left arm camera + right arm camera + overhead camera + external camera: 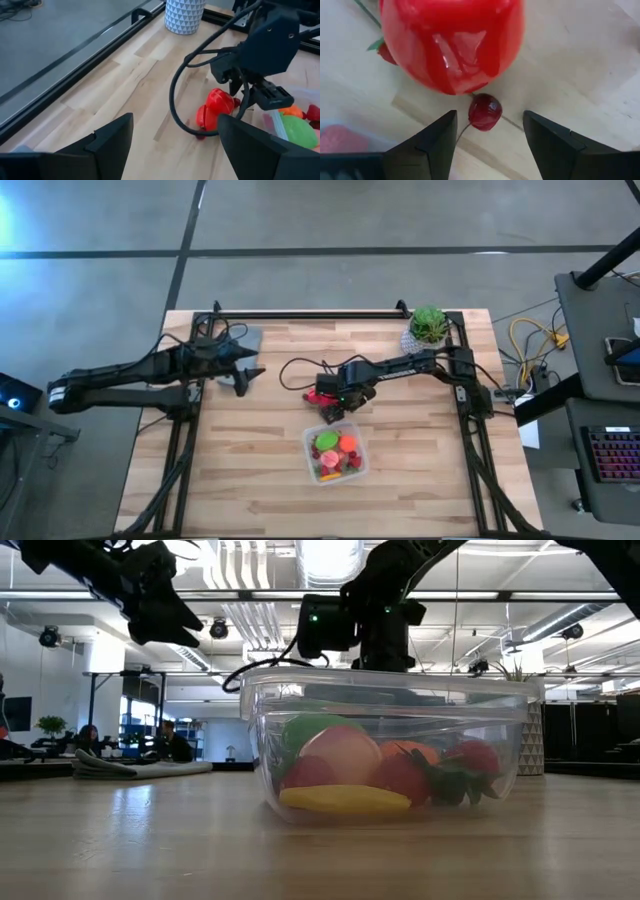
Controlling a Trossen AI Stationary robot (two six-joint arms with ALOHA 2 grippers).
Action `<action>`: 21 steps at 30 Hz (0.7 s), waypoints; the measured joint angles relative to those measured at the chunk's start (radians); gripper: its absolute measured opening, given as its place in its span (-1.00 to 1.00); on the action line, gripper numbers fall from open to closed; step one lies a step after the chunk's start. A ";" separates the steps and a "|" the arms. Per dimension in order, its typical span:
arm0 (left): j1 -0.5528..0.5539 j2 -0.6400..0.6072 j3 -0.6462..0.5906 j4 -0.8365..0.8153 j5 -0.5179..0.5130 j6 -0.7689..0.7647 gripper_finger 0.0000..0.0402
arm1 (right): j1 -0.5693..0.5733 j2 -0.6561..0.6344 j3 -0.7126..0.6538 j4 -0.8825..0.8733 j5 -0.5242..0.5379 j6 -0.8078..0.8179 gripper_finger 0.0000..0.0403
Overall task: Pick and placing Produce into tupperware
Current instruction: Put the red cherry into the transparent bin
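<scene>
The clear tupperware stands on the table at the near middle and holds green, orange, pink, yellow and red produce. Just beyond it a big glossy red piece lies on the wood, with a small red berry on a thin stem beside it. My right gripper hovers over them, pointing down and open; its fingers stand on either side of the berry and touch nothing. It also shows in the high view. My left gripper is open and empty at the table's left, above the wood.
A green potted plant in a white patterned pot stands at the far right. A grey cloth lies at the far left, behind my left gripper. A black cable loops from my right arm through the air to its gripper.
</scene>
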 joint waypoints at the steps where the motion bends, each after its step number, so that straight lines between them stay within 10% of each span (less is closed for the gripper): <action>1: 0.000 0.004 0.000 0.002 0.000 0.000 0.37 | 0.000 0.000 0.000 0.003 0.000 0.000 0.08; 21: 0.000 0.022 0.000 -0.001 0.001 0.000 0.37 | 0.002 -0.001 0.000 0.020 0.019 0.007 -0.49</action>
